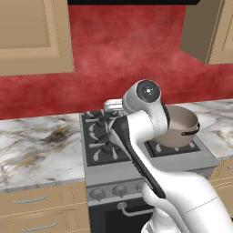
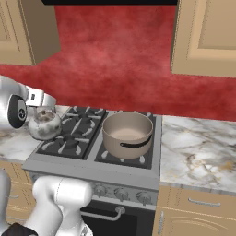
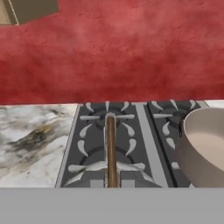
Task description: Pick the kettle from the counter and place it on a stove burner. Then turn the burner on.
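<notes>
Tan wood drawers [image 1: 32,200] sit nearest me under the counter [image 2: 198,147], its white-grey marble veined with dark grey and brown. Between the two stretches of marble stands the stove, with a row of round knobs [image 2: 120,193] along its front panel and a curved oven handle [image 2: 103,215] just below them.

Above the knobs lie the black grates with pale petal-shaped prongs. The front left stove burner [image 2: 69,140] is bare, and so is the one behind it.

At the stove's left edge, the gripper [image 2: 42,109] points forward from the white hand, directly over the kettle [image 2: 44,125]. The squat, silvery-white kettle stands upright. Its base straddles the line where the left grate meets the marble, so it appears to be lifted and not resting on either. The fingers are mostly hidden by the hand, but they seem to be clenched on the kettle's thin upright handle. From the hand's own camera, that handle [image 3: 110,151] shows as a narrow brown bar running up from the bottom middle, over the left pair of burners.

On the right side of the stove a large tan pot [image 2: 127,133] with dark side handles sits on the front right burner, well apart from the kettle. The big white arm hides the kettle from the left base view.

Farther back, a mottled red wall [image 2: 115,55] rises behind the stove. Tan cabinets [image 2: 205,37] hang above on either side.
</notes>
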### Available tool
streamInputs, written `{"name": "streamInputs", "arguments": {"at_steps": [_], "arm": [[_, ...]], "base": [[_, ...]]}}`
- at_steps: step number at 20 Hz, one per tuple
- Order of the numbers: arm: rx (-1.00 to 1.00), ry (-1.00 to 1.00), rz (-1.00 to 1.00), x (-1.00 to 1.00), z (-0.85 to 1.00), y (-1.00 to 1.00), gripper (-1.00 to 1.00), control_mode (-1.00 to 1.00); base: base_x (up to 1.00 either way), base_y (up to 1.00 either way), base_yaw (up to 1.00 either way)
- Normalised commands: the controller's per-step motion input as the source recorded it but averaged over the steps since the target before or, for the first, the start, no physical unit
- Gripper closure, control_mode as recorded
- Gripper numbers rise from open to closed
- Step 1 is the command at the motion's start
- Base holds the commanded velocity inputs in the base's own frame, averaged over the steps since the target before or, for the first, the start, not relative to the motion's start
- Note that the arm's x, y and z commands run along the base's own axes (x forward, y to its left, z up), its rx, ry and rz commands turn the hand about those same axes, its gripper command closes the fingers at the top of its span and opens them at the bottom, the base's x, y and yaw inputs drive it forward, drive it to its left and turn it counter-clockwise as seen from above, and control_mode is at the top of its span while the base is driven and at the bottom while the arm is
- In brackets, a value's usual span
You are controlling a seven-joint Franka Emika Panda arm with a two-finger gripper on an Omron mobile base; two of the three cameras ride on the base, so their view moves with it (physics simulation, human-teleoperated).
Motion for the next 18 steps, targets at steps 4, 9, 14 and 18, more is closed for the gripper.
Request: {"name": "streamInputs", "arguments": {"at_steps": [4, 9, 14, 18], "arm": [[0.00, 0.00, -0.04, 0.36, -0.18, 0.00, 1.00, -1.00], [0.00, 0.00, -0.03, 0.33, -0.24, 0.00, 1.00, -1.00], [0.00, 0.00, -0.03, 0.26, -0.30, 0.00, 1.00, -1.00], [0.00, 0.00, -0.02, 0.28, -0.27, 0.00, 1.00, -1.00]], "base": [[0.00, 0.00, 0.00], [0.00, 0.00, 0.00], [0.00, 0.00, 0.00], [0.00, 0.00, 0.00]]}}
